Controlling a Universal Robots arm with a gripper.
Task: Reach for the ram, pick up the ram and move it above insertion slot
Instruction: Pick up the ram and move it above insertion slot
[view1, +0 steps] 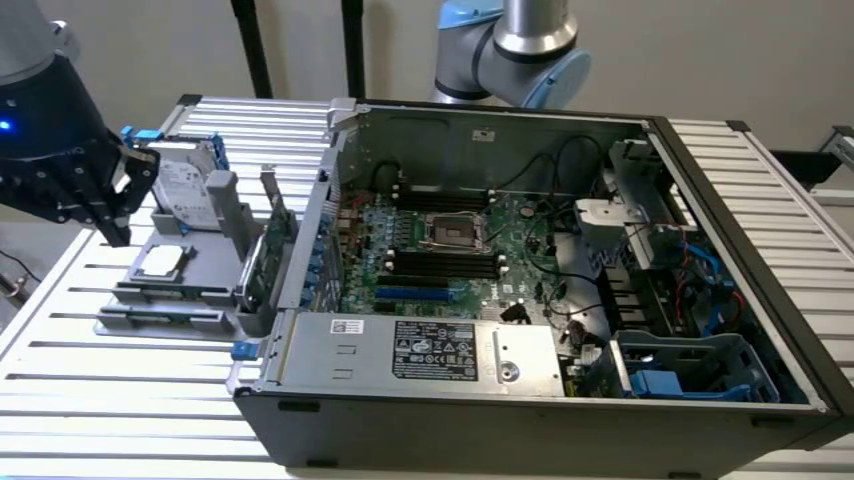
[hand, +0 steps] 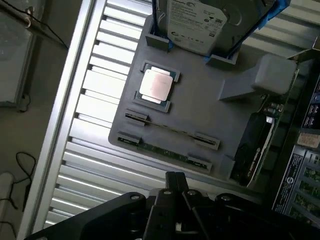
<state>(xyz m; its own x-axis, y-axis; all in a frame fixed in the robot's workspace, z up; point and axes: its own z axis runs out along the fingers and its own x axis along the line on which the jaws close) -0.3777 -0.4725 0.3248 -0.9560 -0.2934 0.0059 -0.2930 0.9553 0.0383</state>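
We are looking at a slatted metal surface (view1: 120, 380) beneath a pale wall (view1: 721, 50), carrying an open computer case (view1: 534, 400). At nine o'clock from the case in the exterior view, the gripper (view1: 114, 225) is hanging over a gray holder tray (view1: 134, 325), its fingers (hand: 175, 181) pressing together on nothing. The ram (hand: 162, 151) is lying in the tray's clips, at six o'clock from the processor (hand: 156, 85), apart from the fingers. Cables are trailing across the floor (hand: 30, 125).
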